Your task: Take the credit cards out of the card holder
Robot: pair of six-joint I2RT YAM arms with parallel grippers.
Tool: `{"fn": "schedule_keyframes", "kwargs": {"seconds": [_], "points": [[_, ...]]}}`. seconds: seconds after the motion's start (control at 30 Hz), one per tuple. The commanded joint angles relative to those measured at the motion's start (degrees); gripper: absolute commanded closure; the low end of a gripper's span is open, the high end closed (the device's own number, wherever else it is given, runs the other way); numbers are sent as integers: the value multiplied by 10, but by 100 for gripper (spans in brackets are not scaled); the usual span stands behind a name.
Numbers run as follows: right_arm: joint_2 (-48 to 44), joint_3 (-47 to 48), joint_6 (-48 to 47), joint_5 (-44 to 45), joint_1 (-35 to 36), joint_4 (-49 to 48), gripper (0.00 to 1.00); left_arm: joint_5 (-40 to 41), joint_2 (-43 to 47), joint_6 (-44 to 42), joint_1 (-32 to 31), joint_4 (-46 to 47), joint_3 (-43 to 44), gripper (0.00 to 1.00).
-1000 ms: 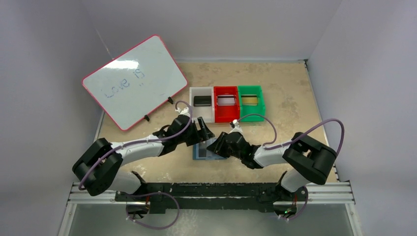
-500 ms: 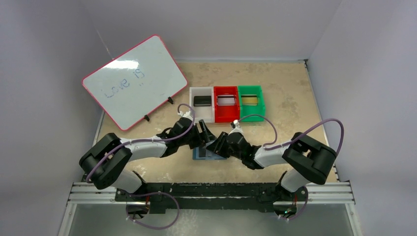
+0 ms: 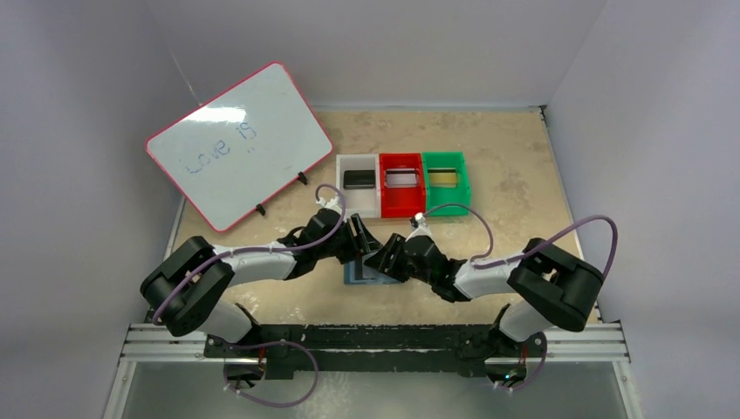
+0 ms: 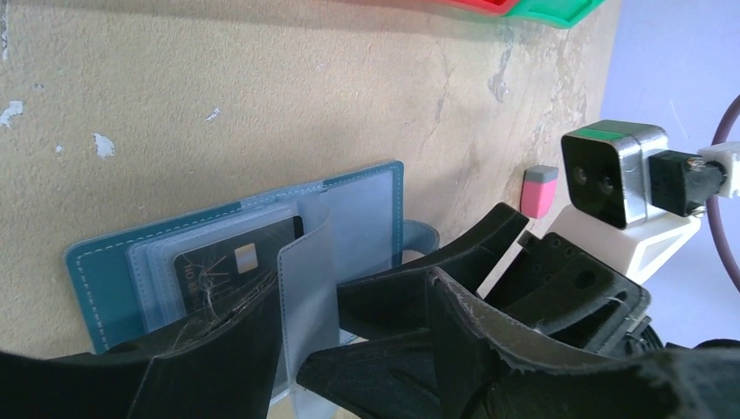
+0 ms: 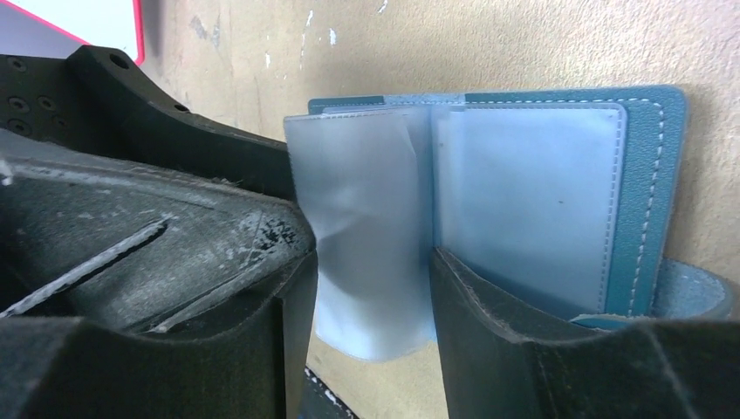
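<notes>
Red bin (image 3: 402, 205) sits mid-row on the tan table (image 3: 515, 175), white bin (image 3: 359, 205) just left, green bin (image 3: 447, 202) just right. Pink-framed whiteboard (image 3: 237, 144) stands well left; pink eraser (image 4: 538, 191) lies apart, nearer side.

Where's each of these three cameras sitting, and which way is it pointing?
Top external: above and behind, looking down on the table; left arm and right arm show.
Left wrist: on the left arm, facing the open card holder; its fingers fill the bottom.
Right wrist: on the right arm, facing the holder from the opposite side; its fingers flank a clear sleeve.
Shared: both wrist views show the card holder.
</notes>
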State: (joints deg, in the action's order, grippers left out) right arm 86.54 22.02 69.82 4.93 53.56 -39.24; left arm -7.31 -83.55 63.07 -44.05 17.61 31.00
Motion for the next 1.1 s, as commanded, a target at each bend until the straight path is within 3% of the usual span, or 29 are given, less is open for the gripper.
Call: {"fn": "schedule_keyframes", "kwargs": {"seconds": [0.0, 0.33, 0.67, 1.07], "points": [[-38, -3, -23, 20, -3, 32, 45, -24, 20, -5, -7, 8, 3, 44], [-129, -5, -49, 60, -4, 125, 40, -24, 25, -12, -7, -6, 13, 48], [-241, -14, -28, 161, -3, 227, 49, -29, 24, -14, -17, -7, 26, 58], [-439, -38, 12, 243, -3, 373, 44, -2, -36, -22, -72, -17, 77, 56]]}}
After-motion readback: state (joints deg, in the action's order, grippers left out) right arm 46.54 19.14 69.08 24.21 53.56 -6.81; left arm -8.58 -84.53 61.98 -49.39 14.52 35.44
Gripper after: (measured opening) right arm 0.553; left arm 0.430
